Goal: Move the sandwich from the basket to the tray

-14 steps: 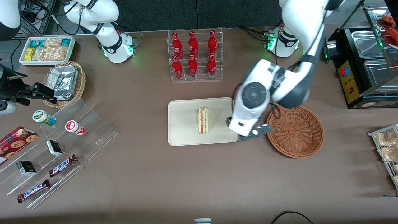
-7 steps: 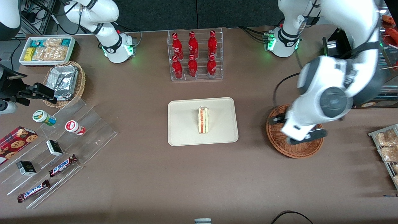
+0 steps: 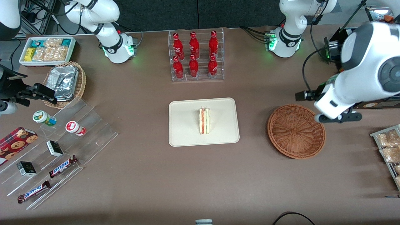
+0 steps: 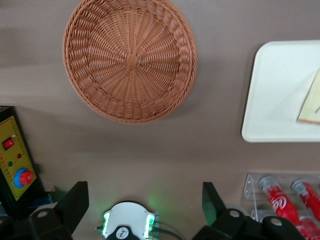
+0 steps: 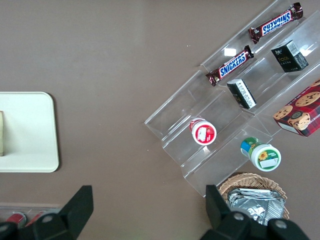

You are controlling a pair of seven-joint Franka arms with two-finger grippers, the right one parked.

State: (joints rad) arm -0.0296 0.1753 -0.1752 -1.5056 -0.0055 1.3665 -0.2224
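1. Hovering with the gripper [image 4: 143, 189] spread wide and carrying nothing, high above the tabletop [image 3: 150, 187], just past the basket [image 3: 296, 131] rim toward the working arm's end.
2. Risking a knock against the black control box [image 3: 350, 82] close by, should the bulky wrist be swinging farther that way or dropping.
3. Looking down into a basket holding nothing; closing on it again would likely be catching only wicker and dragging it along.
4. Resting the sandwich [image 3: 204, 121] on the tray [image 3: 187, 134] at mid-frame in the front view, apparently standing on a narrow bread face with the filling stripe up, well apart from the gripper.
5. Judging the placement as done; tipping over is probably the remaining hazard, from any jolt to the tray or tabletop.
6. Keeping clear of the bottle rack [image 3: 196, 56] in the upper middle matters too, if returning over the tray.
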